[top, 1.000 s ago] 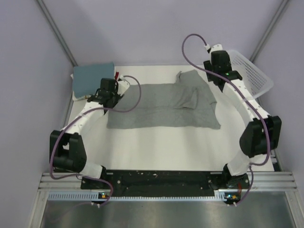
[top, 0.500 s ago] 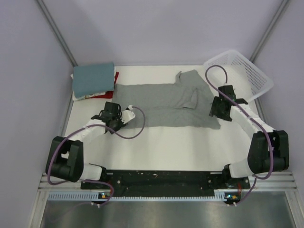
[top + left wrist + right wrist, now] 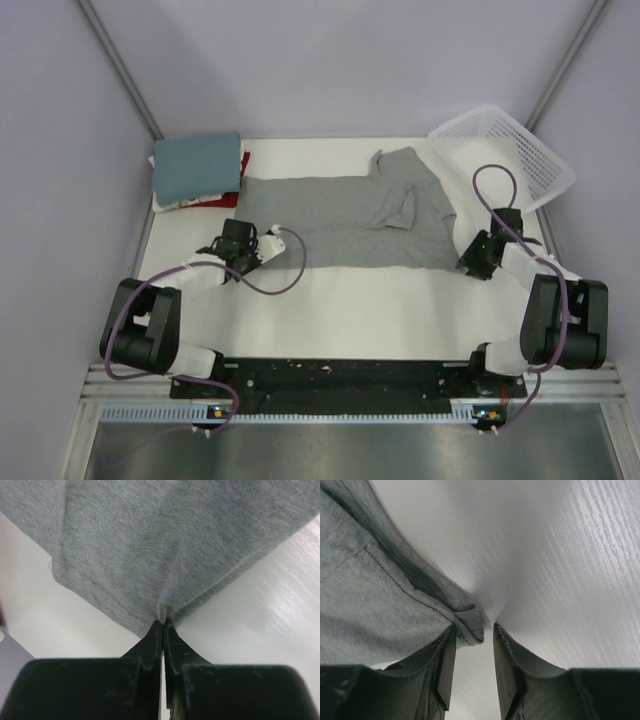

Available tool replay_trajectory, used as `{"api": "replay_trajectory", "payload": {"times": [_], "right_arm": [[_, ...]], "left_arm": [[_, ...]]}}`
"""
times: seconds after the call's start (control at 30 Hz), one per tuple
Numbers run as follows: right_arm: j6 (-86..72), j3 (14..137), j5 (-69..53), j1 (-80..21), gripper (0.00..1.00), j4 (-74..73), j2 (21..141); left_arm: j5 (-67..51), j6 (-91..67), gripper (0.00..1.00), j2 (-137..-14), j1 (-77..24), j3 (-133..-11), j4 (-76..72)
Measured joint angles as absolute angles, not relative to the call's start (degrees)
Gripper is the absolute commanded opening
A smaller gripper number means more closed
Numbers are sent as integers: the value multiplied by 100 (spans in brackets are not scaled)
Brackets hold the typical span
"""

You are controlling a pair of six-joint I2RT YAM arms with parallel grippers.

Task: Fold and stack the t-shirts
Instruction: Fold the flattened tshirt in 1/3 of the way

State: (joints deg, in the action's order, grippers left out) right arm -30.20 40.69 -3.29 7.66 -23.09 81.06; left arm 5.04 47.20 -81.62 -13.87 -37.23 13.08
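White table inside lilac walls. At 10 o'clock I see the folded stack, teal tee on top with whitish and red edges showing under it. My left hand is at the grey tee's 8 o'clock corner, clamped tight on a pinch of cloth. The grey tee lies mid-table, stretched sideways, with a sleeve kicked up at 1 o'clock. My right hand is at its 4 o'clock corner, fingers narrowly parted with the rolled hem between them, not yet pinched as far as I can tell. The basket sits at 2 o'clock.

I judge the cloth light, limp and prone to dragging, so I'd grip the hemmed corners, where it is thickest.

Against half a second ago, the right hand has slid from over the tee's right edge out toward 4 o'clock. The left hand has barely shifted, and the tee lies as it did.
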Motion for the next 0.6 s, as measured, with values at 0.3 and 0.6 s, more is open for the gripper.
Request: {"api": "replay_trajectory", "payload": {"times": [0.3, 0.6], "right_arm": [[-3072, 3970, -779, 805, 22, -2123, 7926], [-3155, 3970, -864, 1225, 0, -2292, 7594]], "left_arm": [[521, 4676, 0, -7795, -1387, -3531, 1184], [502, 4762, 0, -7662, -1387, -3533, 1426]]}}
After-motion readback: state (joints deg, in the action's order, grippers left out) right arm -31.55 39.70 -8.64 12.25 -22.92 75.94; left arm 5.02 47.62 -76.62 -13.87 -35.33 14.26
